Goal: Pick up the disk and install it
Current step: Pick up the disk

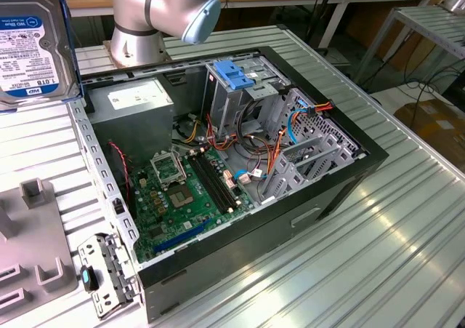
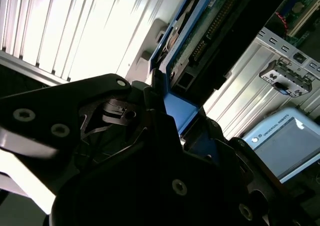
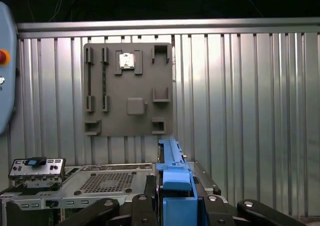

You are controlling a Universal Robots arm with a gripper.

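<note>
The disk (image 1: 29, 44) hangs in the air at the exterior view's upper left, off to the side of the open computer case (image 1: 218, 161), its white and dark-blue label facing the camera. My gripper (image 2: 172, 113) is shut on the disk's blue side rails. In the second wrist view the disk's (image 2: 210, 30) circuit-board underside reaches away from the black fingers (image 2: 115, 110). In the first wrist view the disk's (image 3: 170, 161) blue rail stands up edge-on from the gripper (image 3: 176, 201). The drive cage with the light-blue top (image 1: 236, 77) stands at the back of the case.
A grey power-supply box (image 1: 138, 102) fills the case's back corner, beside the green motherboard (image 1: 182, 190) and loose cables. A grey fixture plate (image 1: 29, 233) and a small metal bracket (image 1: 105, 270) lie on the ribbed table. The arm's base (image 1: 145, 22) stands behind the case.
</note>
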